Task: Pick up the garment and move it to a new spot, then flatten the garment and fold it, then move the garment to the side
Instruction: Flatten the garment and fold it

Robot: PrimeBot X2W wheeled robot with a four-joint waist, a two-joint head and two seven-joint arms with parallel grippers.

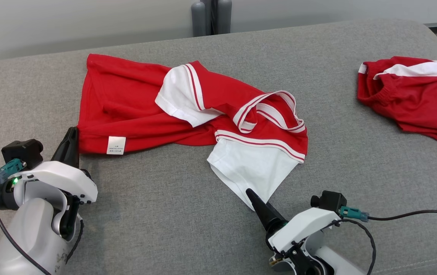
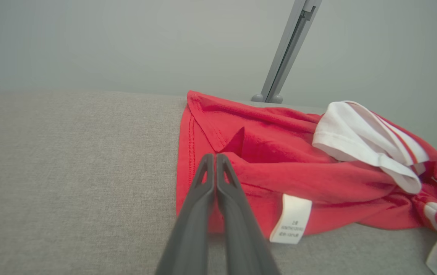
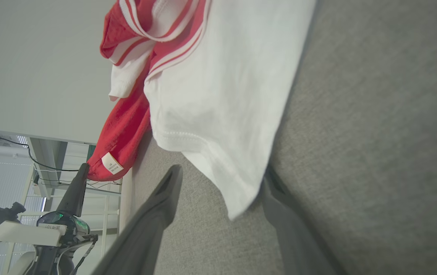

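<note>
Red T-shirt (image 1: 134,103) with white sleeves is lying crumpled and twisted near the middle of the grey padded surface (image 1: 165,229), hem end toward the robot's left, striped collar bunching up toward the right. Its white care label (image 1: 116,145) is showing at the near hem corner. Left gripper (image 1: 72,134) is sitting right at that corner, touching the red hem; in the left wrist view its two dark fingers (image 2: 203,198) are pressing flat together, and whether any cloth is pinched between them cannot be told. Right gripper (image 1: 250,193) is standing with its fingers (image 3: 163,202) spread wide, the pointed tip of the near white sleeve (image 1: 249,168) hanging between them and hiding part of one finger. A second red-and-white garment (image 1: 409,95) is lying well apart at the far right edge.
</note>
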